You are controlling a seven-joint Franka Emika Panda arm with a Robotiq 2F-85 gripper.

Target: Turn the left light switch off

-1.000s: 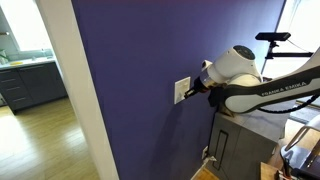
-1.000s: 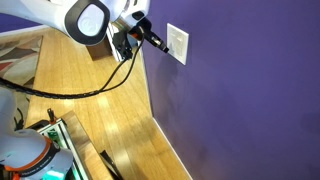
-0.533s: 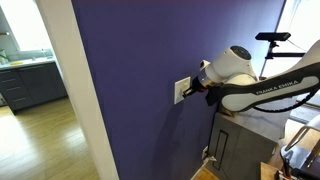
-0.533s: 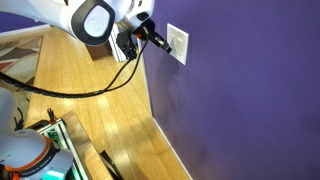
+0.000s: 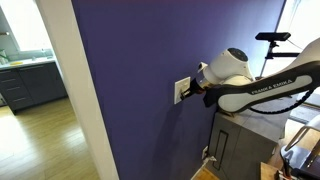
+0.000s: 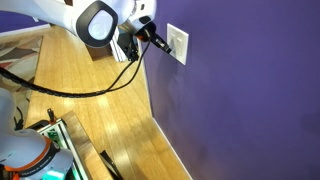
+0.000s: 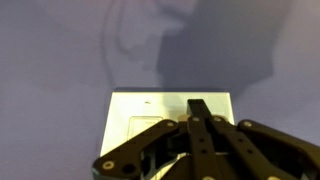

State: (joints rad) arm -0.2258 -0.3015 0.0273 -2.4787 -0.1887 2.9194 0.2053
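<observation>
One small white, nearly square wall switch plate (image 7: 125, 105) sits on the purple wall (image 7: 50, 50). Its left half, the left light switch (image 7: 148, 130), lies at nine o'clock of the black gripper (image 7: 198, 108), whose jaws look pressed together and empty. Pushing straight ahead could trip the right half instead.

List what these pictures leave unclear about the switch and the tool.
- Wrist view: the tool covers the lower middle of the plate. The picture is blurred, so the rocker positions cannot be read.
- Wrist view: the plate's bottom is cut off by the lower edge.
- First exterior view: the plate is too small to show which half the tool meets, or whether they touch.
</observation>
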